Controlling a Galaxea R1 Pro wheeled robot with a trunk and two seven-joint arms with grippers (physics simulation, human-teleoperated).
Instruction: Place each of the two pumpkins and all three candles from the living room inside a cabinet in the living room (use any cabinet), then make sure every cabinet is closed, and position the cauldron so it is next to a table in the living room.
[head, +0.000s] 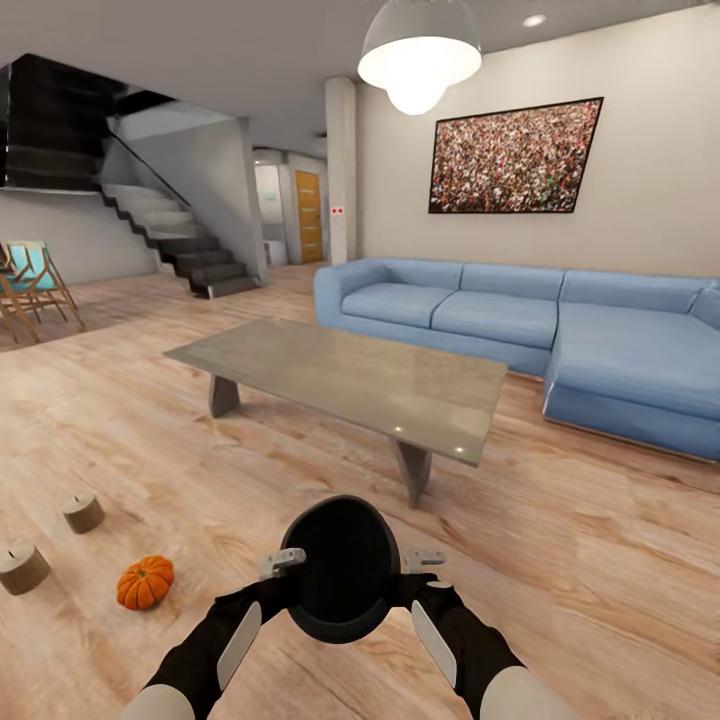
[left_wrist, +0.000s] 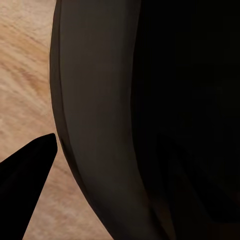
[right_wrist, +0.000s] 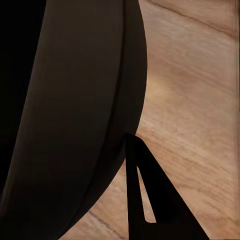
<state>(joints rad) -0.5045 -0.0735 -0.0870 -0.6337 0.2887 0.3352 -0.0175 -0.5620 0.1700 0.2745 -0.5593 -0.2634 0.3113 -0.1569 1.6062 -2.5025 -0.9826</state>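
2 grey-brown candles stand on the wooden floor (head: 600, 560) at the far left of the head view, the nearer candle (head: 22, 567) at the frame's edge and the farther candle (head: 83, 512) a little beyond it and further right, well apart from each other. Just right of them sits 1 small orange pumpkin (head: 145, 582), also on the floor and touching neither candle.

At centre, both arms hold a black cauldron (head: 343, 580) between them above the floor, its mouth turned toward the camera; the inside is too dark to tell whether it holds anything. The left gripper (head: 284, 565) is on the cauldron's left rim and the right gripper (head: 420, 563) on its right rim. The wrist views show the dark curved wall of the cauldron close against 1 black finger of each gripper, so each gripper appears clamped on the rim, though the inner finger is hidden.

Beyond the cauldron stands the low table (head: 340, 375), its glossy grey-brown top bare, the cauldron near its front edge but apart from it. To the right runs a blue corner sofa (head: 560, 330), under a framed picture (head: 515, 157) of speckled colour. No writing can be read anywhere.
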